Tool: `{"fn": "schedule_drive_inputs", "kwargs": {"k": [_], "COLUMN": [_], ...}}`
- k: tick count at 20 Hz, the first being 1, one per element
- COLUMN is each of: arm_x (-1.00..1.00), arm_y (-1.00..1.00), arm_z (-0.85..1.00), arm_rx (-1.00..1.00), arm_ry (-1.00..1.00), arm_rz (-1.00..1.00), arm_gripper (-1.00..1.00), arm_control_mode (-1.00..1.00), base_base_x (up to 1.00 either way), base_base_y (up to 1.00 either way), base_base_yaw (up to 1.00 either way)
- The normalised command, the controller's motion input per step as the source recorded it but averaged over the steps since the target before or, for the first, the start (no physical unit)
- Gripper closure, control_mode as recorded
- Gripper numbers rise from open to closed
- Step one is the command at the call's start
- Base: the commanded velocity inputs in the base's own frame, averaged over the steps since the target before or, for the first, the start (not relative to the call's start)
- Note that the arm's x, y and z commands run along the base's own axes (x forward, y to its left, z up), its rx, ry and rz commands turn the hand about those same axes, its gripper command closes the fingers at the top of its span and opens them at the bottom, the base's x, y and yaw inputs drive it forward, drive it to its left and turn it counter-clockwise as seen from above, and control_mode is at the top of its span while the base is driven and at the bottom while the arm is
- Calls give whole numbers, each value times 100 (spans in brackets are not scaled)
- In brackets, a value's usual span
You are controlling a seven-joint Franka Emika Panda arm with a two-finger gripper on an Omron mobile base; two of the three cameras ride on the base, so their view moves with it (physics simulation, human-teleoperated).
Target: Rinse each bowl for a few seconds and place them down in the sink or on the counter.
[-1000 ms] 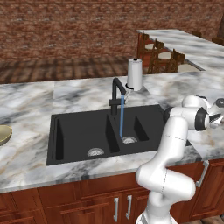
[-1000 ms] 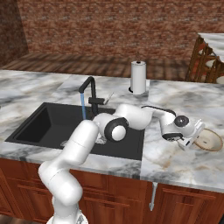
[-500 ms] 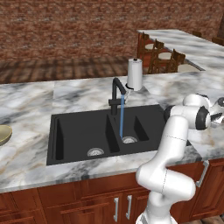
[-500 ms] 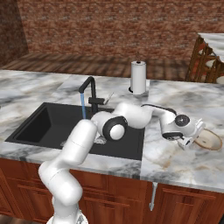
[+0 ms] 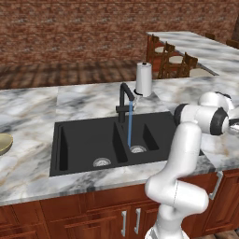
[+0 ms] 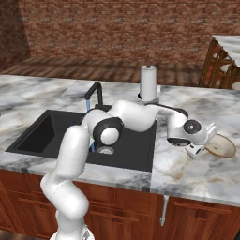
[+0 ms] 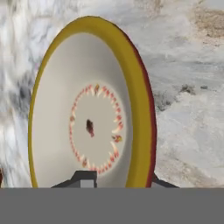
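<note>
The counter (image 6: 187, 173) is veined white-grey marble, smooth and flat; the matte black sink (image 6: 47, 129) lies well left of the gripper (image 6: 199, 151), water running from the faucet (image 5: 124, 95); the shallow round bowl (image 7: 87, 109), yellow-rimmed with a pale inside, is held tilted above the marble right of the sink, its rim seen between the fingers (image 7: 85, 178), apparently clamped on it.

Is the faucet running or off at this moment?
Running. A blue stream falls from the faucet spout into the right basin of the sink, landing near its drain.
</note>
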Motion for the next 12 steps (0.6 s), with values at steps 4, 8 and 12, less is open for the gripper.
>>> {"fn": "schedule_drive_inputs", "kwargs": {"k": [4, 8, 12], "arm_x": [-63, -53, -42], "arm_y": [64, 69, 63], "arm_z": [43, 42, 50], "arm_rx": [-3, -4, -5], "arm_ry": [-6, -2, -1], "arm_rz": [8, 16, 21], "arm_gripper": [100, 100, 100], "arm_control_mode": [-100, -100, -100], "base_base_x": [0, 0, 0], "base_base_y": [0, 0, 0], "base_base_yaw": [0, 0, 0]}}
